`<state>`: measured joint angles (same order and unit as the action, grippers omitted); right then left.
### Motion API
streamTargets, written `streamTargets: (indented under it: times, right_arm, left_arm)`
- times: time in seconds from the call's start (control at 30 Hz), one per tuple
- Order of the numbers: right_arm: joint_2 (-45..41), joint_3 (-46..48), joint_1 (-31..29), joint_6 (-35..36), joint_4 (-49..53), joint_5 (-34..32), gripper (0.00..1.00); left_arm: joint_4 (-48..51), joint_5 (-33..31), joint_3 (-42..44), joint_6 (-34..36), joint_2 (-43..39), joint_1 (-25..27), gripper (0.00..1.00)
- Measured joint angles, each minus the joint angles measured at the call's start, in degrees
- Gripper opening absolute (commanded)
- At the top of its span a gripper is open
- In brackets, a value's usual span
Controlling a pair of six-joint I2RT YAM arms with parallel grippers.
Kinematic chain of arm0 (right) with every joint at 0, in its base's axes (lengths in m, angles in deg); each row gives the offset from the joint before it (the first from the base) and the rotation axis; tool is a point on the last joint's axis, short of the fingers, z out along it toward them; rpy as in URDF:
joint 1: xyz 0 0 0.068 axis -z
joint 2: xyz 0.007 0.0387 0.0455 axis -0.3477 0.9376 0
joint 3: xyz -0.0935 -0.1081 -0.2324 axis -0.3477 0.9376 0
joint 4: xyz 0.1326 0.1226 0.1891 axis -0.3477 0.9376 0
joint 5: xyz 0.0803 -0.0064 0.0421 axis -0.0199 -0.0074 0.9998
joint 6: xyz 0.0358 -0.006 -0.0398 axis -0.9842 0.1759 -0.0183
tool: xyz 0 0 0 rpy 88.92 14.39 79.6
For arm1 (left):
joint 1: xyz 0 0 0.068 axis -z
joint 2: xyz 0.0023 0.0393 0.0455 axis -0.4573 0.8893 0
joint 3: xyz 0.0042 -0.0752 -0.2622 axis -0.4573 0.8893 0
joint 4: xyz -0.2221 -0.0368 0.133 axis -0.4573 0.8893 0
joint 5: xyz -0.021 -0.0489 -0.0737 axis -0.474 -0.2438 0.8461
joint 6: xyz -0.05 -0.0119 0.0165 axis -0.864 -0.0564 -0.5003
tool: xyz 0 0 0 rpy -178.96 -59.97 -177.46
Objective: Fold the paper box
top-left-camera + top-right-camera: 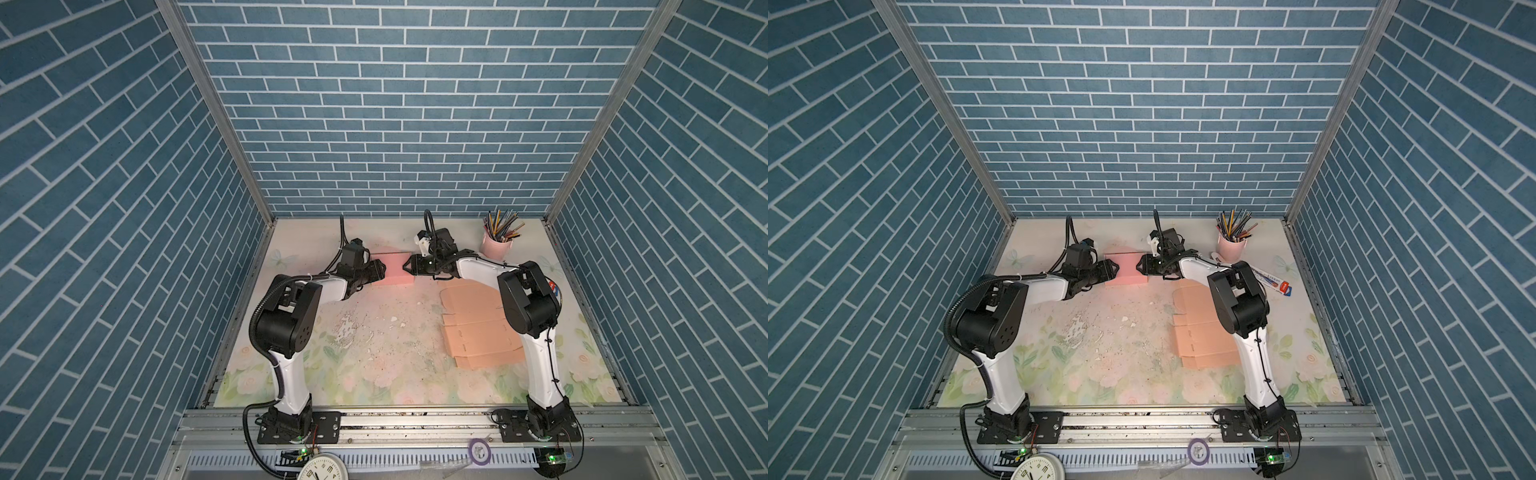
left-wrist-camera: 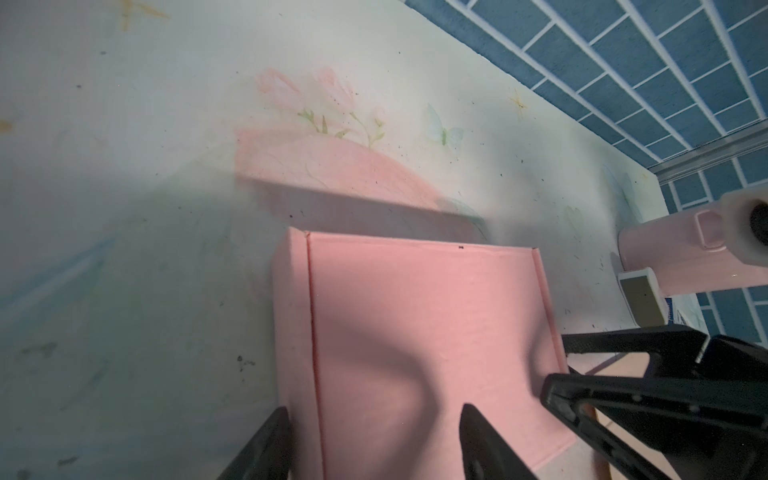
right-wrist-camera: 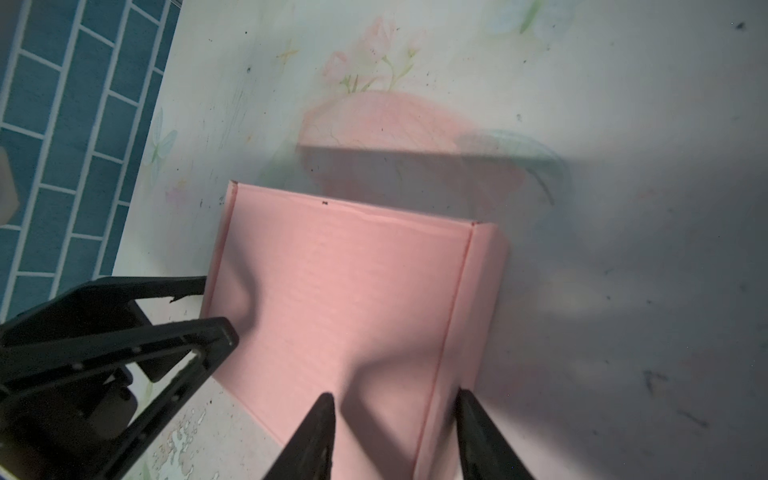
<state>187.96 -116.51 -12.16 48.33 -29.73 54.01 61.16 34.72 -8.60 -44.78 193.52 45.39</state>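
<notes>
The paper box is pink, closed and flat-lidded, and sits at the back middle of the table in both top views. My left gripper is at its left end and my right gripper at its right end. In the left wrist view the left gripper is open, with one finger beside the box's side wall and the other over the lid. The right wrist view shows the right gripper open the same way across the lid's edge. Neither gripper pinches anything.
A flat peach cardboard blank lies partly under the right arm. A pink cup of pencils stands at the back right, with a tube near it. A clock and a tape roll sit on the front rail.
</notes>
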Motion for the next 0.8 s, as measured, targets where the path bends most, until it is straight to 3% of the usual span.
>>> streamTargets:
  times: [0.27, 0.5, 0.8]
  right_arm:
    - [0.87, -1.18, 0.22, -0.02, -0.02, 0.44, 0.51]
    - [0.87, -1.16, 0.0, 0.11, -0.02, 0.59, 0.68]
    - [-2.34, 0.79, -0.22, 1.42, 2.45, -4.31, 0.81]
  left_arm:
    - [-0.2, -0.26, -2.32, 0.74, 1.92, -0.7, 0.65]
    - [-0.81, 0.68, -2.27, -0.57, 1.9, -0.76, 0.88]
    - [-0.09, 0.74, 2.21, -2.32, -5.03, -2.67, 0.88]
